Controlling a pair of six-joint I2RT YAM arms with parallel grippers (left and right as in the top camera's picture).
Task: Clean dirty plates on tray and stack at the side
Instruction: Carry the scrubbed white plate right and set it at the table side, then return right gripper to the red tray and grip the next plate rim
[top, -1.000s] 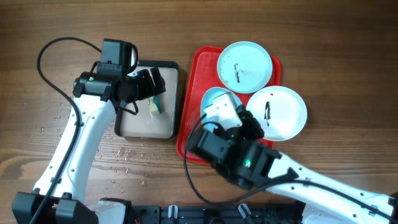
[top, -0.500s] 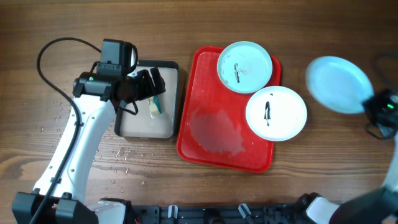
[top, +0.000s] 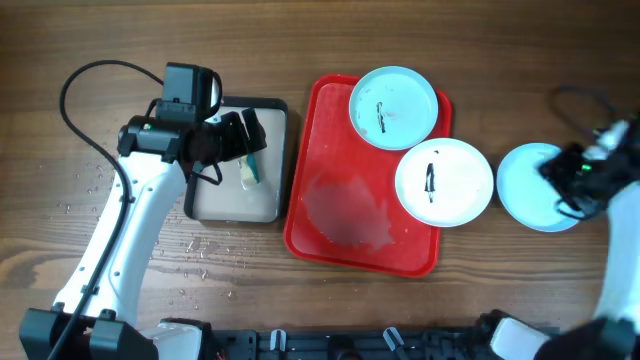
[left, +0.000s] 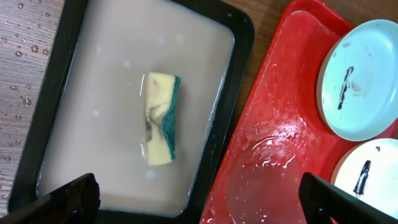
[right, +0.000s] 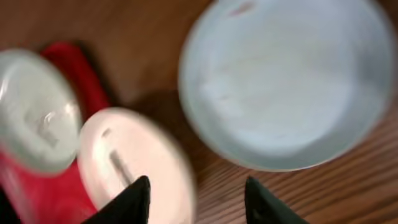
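Note:
The red tray (top: 310, 150) holds a pale blue plate (top: 393, 107) with a black smear at its far end. A white plate (top: 444, 182) with a black smear sits on its right rim. A second pale blue plate (top: 525, 190), with no smear showing, lies on the wood to the right of the tray. My right gripper (top: 568, 178) is over that plate's right edge, open and empty. The blurred right wrist view shows that gripper (right: 199, 205), the clean plate (right: 286, 81) and the white plate (right: 134, 165). My left gripper (left: 199, 208) is open over the soapy tray.
A black-rimmed beige tray (top: 280, 110) of cloudy water stands left of the red tray, with a yellow-green sponge (left: 160, 118) lying in it. A wet patch (top: 345, 215) covers the red tray's near half. Water drops (top: 200, 255) dot the wood at the left.
My right arm carried the pale blue plate from the tray's near left to the right side. The plate now lies on the wood and the gripper is off it. The left arm has not moved.

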